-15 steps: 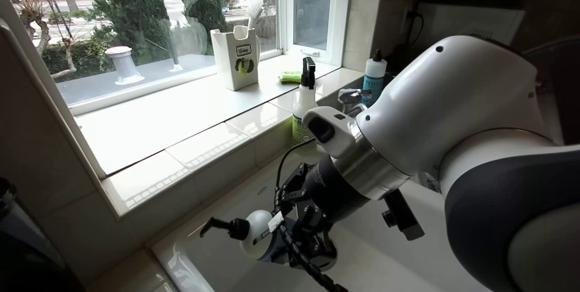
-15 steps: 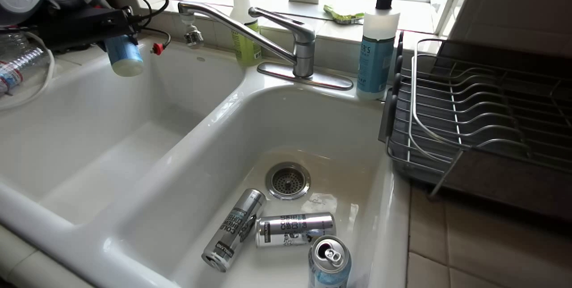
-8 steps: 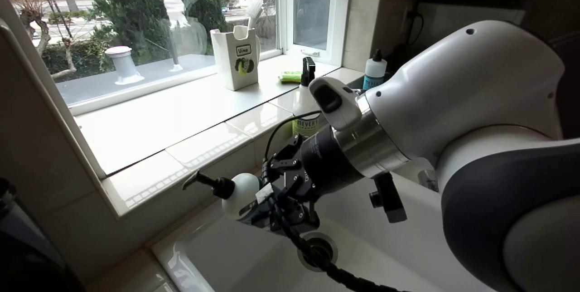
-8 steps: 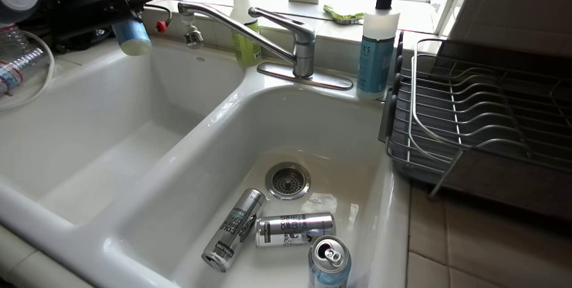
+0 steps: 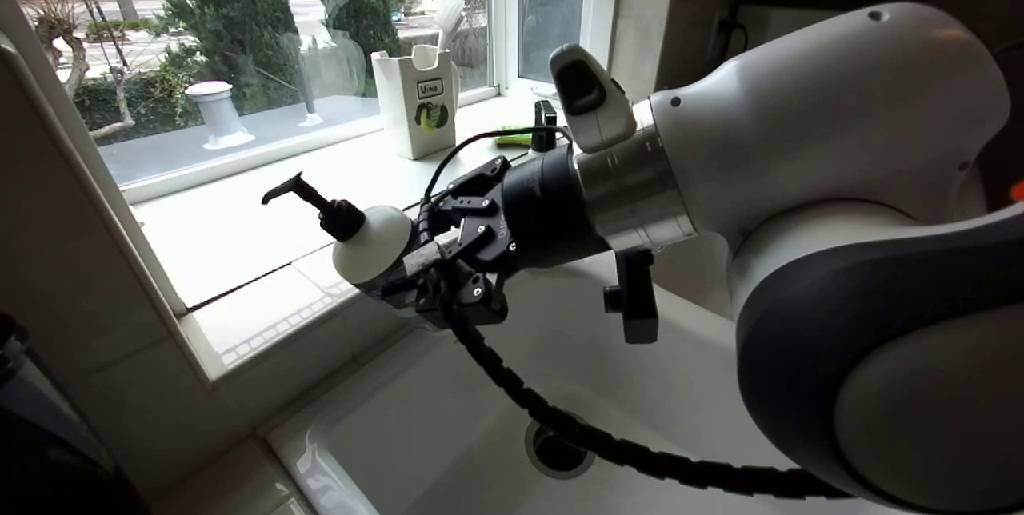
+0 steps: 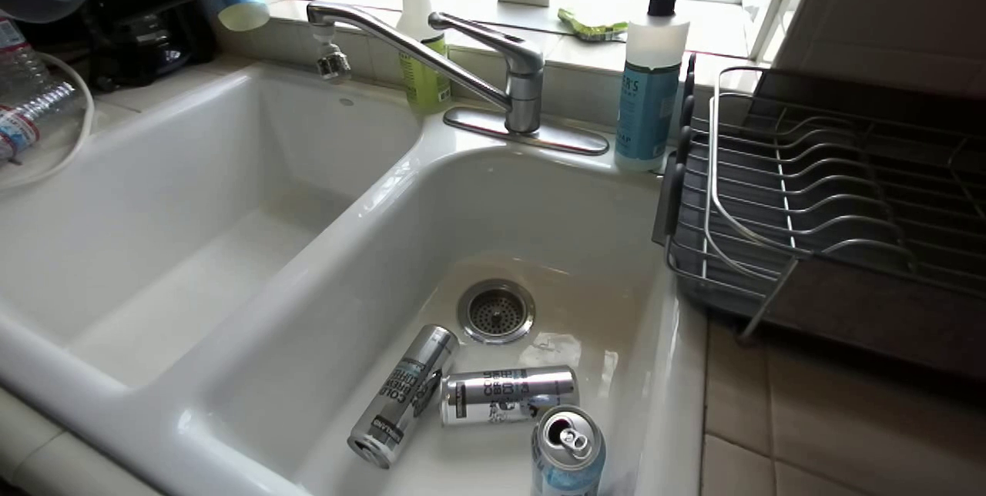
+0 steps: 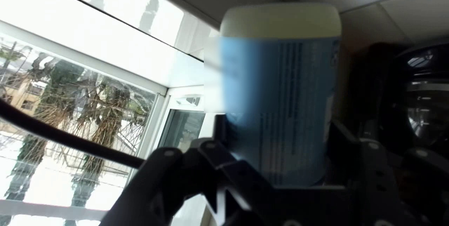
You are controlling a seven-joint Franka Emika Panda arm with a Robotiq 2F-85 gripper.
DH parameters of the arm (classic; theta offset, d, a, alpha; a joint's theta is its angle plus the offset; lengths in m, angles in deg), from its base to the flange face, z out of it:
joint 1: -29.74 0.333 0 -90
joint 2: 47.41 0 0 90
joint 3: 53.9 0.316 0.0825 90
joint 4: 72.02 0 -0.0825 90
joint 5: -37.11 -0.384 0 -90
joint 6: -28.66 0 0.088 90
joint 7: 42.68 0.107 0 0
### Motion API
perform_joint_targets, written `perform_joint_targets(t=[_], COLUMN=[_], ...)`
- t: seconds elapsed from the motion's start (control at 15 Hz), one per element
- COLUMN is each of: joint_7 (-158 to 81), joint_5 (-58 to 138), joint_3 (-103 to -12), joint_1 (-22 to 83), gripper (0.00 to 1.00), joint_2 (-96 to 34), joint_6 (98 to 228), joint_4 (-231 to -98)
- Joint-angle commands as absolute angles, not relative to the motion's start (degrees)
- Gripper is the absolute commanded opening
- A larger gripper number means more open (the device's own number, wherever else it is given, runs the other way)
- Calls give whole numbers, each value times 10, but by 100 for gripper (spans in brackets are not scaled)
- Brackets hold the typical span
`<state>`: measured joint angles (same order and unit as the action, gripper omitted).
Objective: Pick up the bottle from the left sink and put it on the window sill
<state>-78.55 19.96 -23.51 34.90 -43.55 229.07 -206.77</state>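
The bottle has a light blue label, pale ends and a black pump head. My gripper (image 5: pixel 424 267) is shut on its body. In an exterior view the bottle (image 5: pixel 372 247) is tilted, pump up and to the left, raised above the left sink (image 5: pixel 640 387). It overlaps the edge of the window sill (image 5: pixel 248 235) in the picture; I cannot tell whether it is over the sill. Another exterior view shows only the bottle's base (image 6: pixel 243 12) above the sink's back corner. In the wrist view the bottle (image 7: pixel 280 89) sits between both fingers (image 7: pixel 277 131); its pump is hidden.
A white pot with a brush (image 5: pixel 416 111) and a green packet (image 5: pixel 514 136) stand on the sill. A green spray bottle (image 6: pixel 420 41), faucet (image 6: pixel 524 88) and teal pump bottle (image 6: pixel 647 103) line the sink's back. Cans (image 6: pixel 508 396) lie in the smaller basin. A dish rack (image 6: pixel 801 196) stands beside it.
My gripper has lifted the bottle out of the sink, up and toward the window sill, still holding it. The sink drain is now uncovered in an exterior view.
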Motion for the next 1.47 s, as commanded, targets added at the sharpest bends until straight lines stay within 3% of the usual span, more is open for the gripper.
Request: perform_joint_targets(t=[0.0, 0.2, 0.27, 0.6, 1.4], joint_7=[-758, -725, -671, -583, -515], joint_5=[244, 292, 343, 425, 488], joint_3=[-230, -225, -304, -365, -399], joint_1=[335, 317, 380, 405, 419], gripper=[44, 44, 44, 44, 44], joint_2=[-388, -342, -335, -280, -196], joint_6=[2352, 2403, 2415, 2464, 2500], joint_4=[-2025, -1997, -1990, -1950, -1868])
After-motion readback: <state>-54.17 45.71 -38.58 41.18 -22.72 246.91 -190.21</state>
